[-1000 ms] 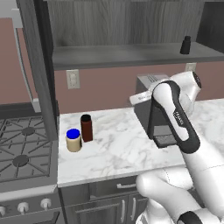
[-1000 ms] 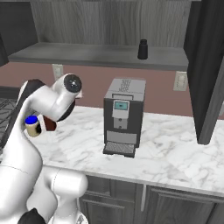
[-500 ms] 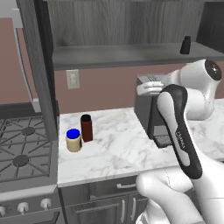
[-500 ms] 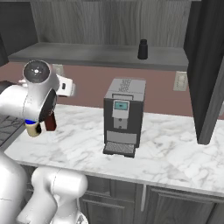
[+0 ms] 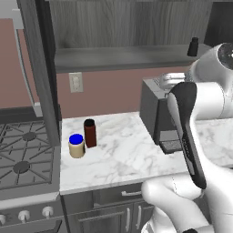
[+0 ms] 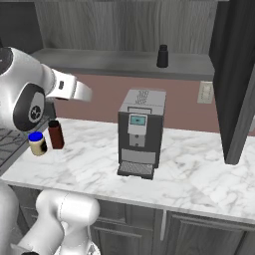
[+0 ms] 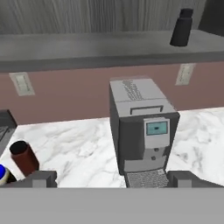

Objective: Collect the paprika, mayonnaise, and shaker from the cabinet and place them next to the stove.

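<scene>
Standing on the marble counter (image 5: 123, 154) just beside the stove (image 5: 22, 159) are the paprika (image 5: 90, 133) and, touching or nearly touching it, the mayonnaise (image 5: 76, 146). Both look placed already. The shaker (image 6: 162, 56) remains on the grey shelf of the cabinet (image 6: 124, 63), upright, toward the right end, above and behind the grey boxy appliance (image 6: 141, 132).

Handling, judged: shaker is small, rigid, probably light; smooth black surface may be slippery. It tapers upward, so a grip low on the wider body seems safer than near the top. It could topple if nudged.

End effector (image 7: 111, 177): fingers spread wide, holding nothing. It is raised well above the counter, facing the appliance; the shaker is well above it and to its upper right, well apart.
</scene>
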### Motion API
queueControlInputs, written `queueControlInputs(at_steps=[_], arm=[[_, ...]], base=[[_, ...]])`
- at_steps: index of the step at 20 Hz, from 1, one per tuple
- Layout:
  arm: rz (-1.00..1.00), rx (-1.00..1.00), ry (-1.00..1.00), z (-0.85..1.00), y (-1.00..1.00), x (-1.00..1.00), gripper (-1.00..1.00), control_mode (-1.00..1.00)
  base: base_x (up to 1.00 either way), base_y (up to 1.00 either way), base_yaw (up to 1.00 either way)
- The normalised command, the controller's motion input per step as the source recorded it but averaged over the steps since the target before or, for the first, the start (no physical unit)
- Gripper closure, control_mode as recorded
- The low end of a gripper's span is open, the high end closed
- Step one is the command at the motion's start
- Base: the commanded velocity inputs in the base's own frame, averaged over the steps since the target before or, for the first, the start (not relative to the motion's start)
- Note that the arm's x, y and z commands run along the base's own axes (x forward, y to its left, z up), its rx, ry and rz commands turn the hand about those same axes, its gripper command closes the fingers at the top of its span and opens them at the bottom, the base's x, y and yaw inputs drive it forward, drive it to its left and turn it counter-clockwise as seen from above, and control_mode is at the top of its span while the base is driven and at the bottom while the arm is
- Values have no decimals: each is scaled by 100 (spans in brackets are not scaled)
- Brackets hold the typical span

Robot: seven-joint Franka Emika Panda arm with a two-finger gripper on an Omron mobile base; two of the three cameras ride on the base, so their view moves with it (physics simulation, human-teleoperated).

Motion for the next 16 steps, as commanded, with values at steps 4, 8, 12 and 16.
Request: queueControlInputs(at_steps=[4,8,12,16], arm=[[-24,-13,0,45,-60,-10,-100,-100],[-13,-4,0,13,-35,0,-100,-100],[-8,-1,0,3,-28,-6,-100,-100],[-9,0,0,0,-27,-11,-100,-100]], base=[[0,0,0],[0,0,0],[0,0,0],[0,0,0]])
